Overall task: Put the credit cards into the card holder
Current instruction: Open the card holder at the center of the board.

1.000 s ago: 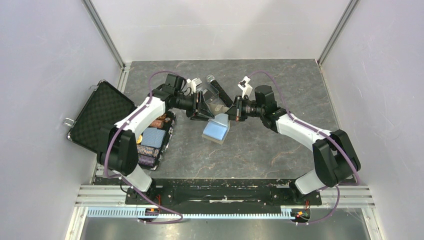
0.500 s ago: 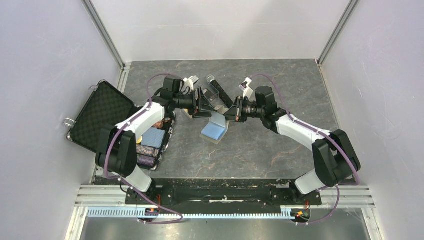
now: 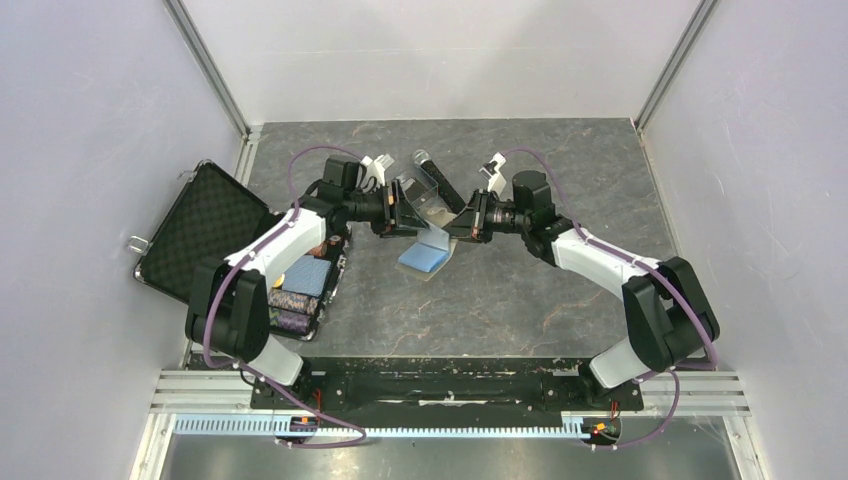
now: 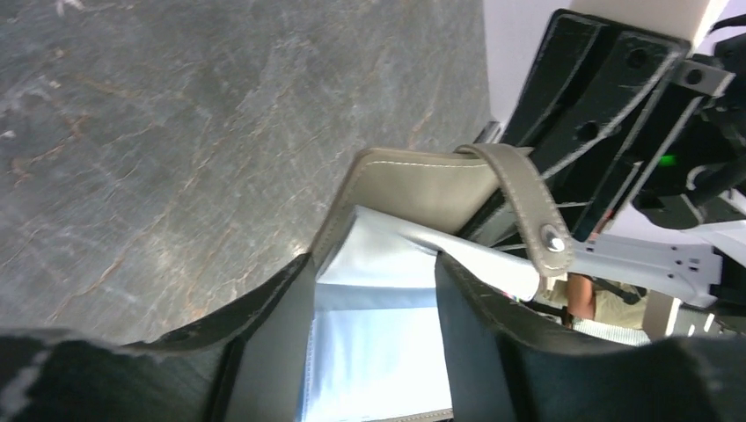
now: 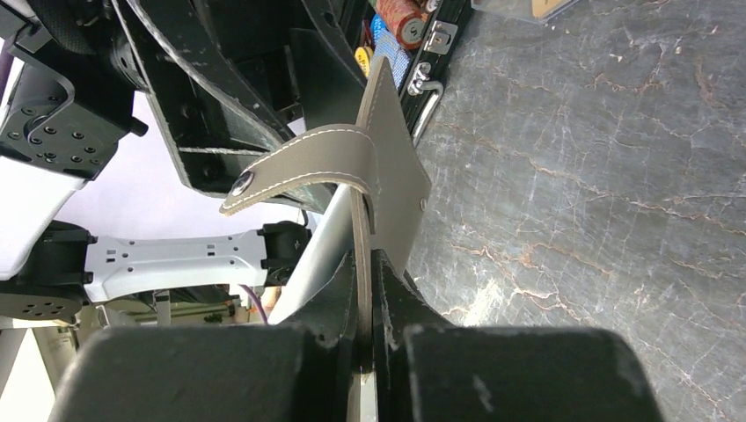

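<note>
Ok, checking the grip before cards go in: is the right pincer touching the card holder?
Touching. The right wrist view shows the right pincer shut on the card holder, its taupe panel pinched between the jaws.

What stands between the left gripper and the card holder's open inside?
Nothing visible. The left gripper is open with the light blue inside of the card holder directly between its fingers; the right gripper pinches the flap, and the snap tab curls aside.

Card holder (image 3: 425, 257) stands partly unfolded at mid-counter (image 3: 580, 170), between the left claw (image 3: 408, 218) on its left and the right claw (image 3: 456, 228) on its right. Clear box (image 3: 437, 195) lies just behind. Open case (image 3: 195, 235) sits at far left, with chips (image 3: 300, 290) inside.
</note>
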